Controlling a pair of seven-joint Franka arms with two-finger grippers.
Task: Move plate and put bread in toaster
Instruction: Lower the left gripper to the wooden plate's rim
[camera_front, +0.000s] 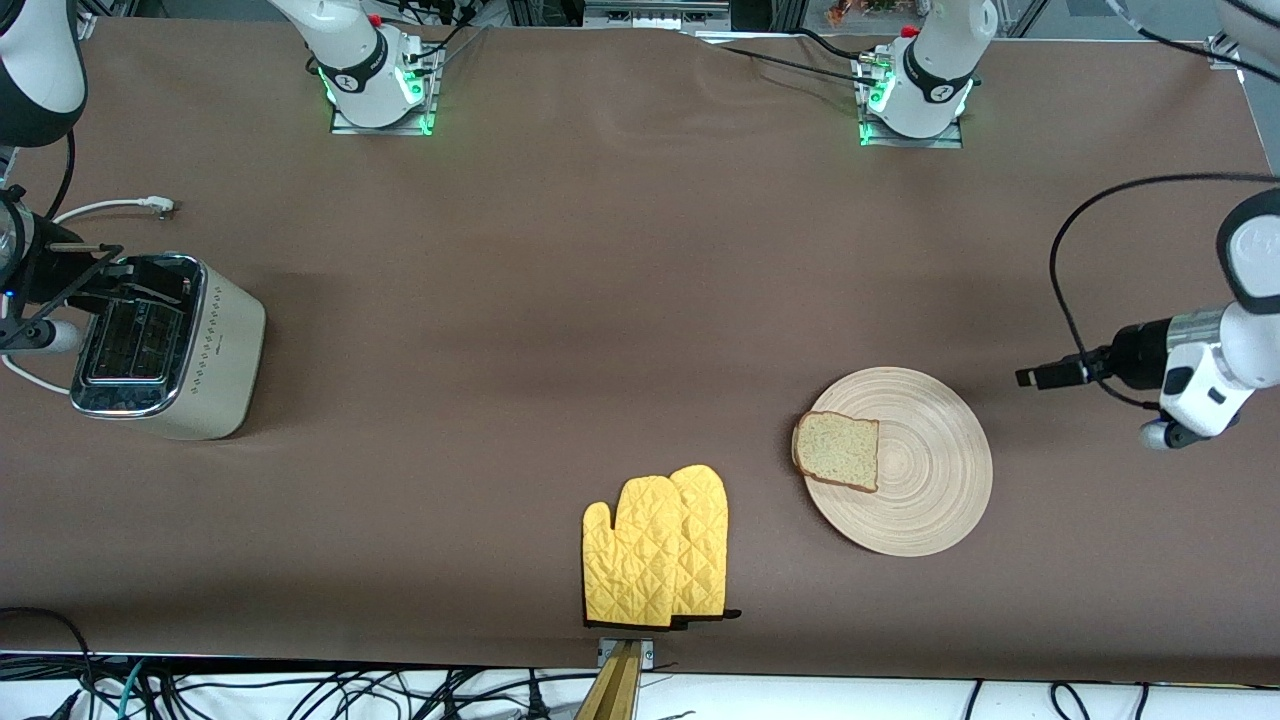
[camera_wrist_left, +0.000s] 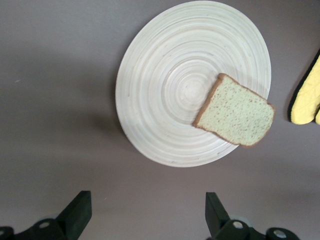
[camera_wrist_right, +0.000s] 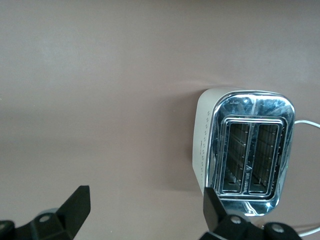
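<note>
Nothing is started yet: my left gripper (camera_wrist_left: 145, 215) hangs wide open and empty beside the plate (camera_front: 925, 500), with the bread (camera_front: 838, 451) on its rim. My right gripper (camera_wrist_right: 145, 212), open and empty too, waits over the toaster (camera_front: 170, 345). Next I must lower onto the plate's edge.

left arm (camera_front: 1215, 370) reaching in from its end of the table, moving | left gripper (camera_wrist_left: 145, 212) hanging empty, fingers spread wide | right gripper (camera_wrist_right: 142, 210) hovering empty, its 2 fingers standing wide apart

A robotics lab: bolted arm bases (camera_front: 380, 100) on a brown-covered table (camera_front: 600, 300), loose cables (camera_front: 300, 695).
</note>
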